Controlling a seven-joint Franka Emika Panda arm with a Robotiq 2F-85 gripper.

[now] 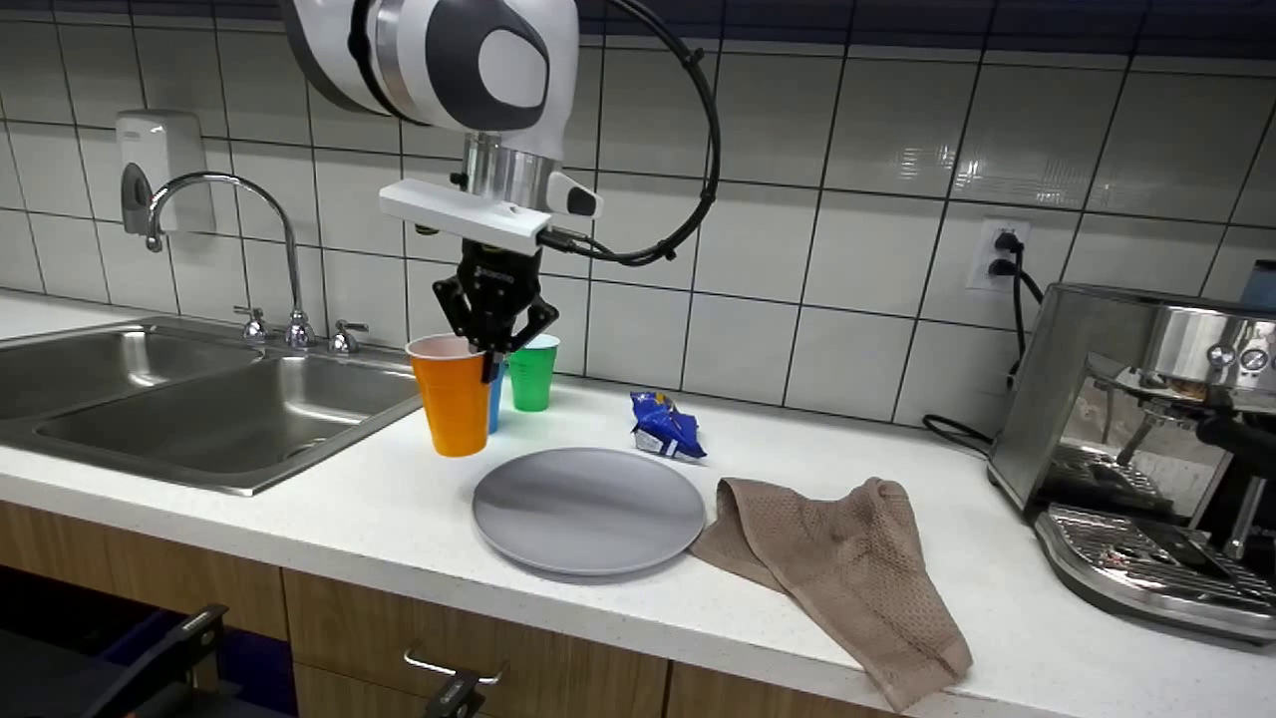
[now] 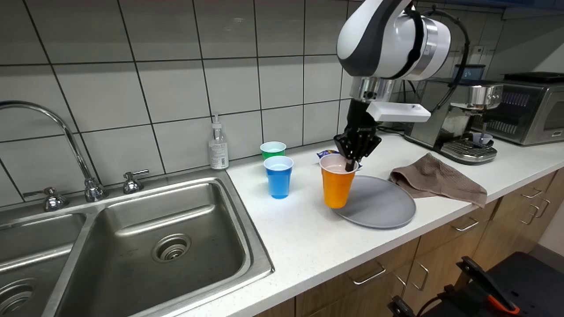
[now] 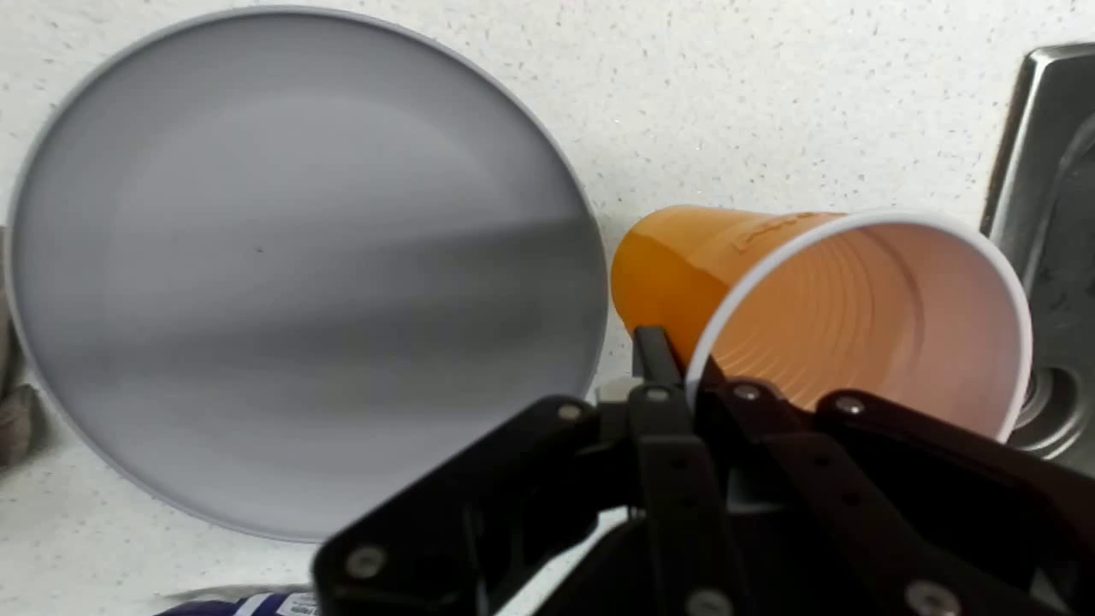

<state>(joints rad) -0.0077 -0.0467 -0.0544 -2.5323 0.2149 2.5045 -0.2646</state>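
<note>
My gripper (image 1: 490, 367) is shut on the near wall of an orange cup (image 1: 451, 407), one finger inside the rim and one outside. The grip also shows in an exterior view (image 2: 351, 165) and in the wrist view (image 3: 684, 358). The cup is upright or slightly tilted, with its white mouth facing up; I cannot tell surely whether its base touches the counter. In the wrist view its base lies just beside a grey plate (image 3: 308, 274). A blue cup (image 2: 279, 181) and a green cup (image 2: 273, 150) stand behind it by the wall.
A blue snack packet (image 1: 666, 427) lies behind the plate. A brown towel (image 1: 847, 568) lies beside the plate, over the counter's front edge. A double sink (image 2: 247, 229) with a faucet (image 2: 72, 136) and a pump bottle (image 2: 218, 152) are at one end, a coffee machine (image 1: 1166, 449) at the other.
</note>
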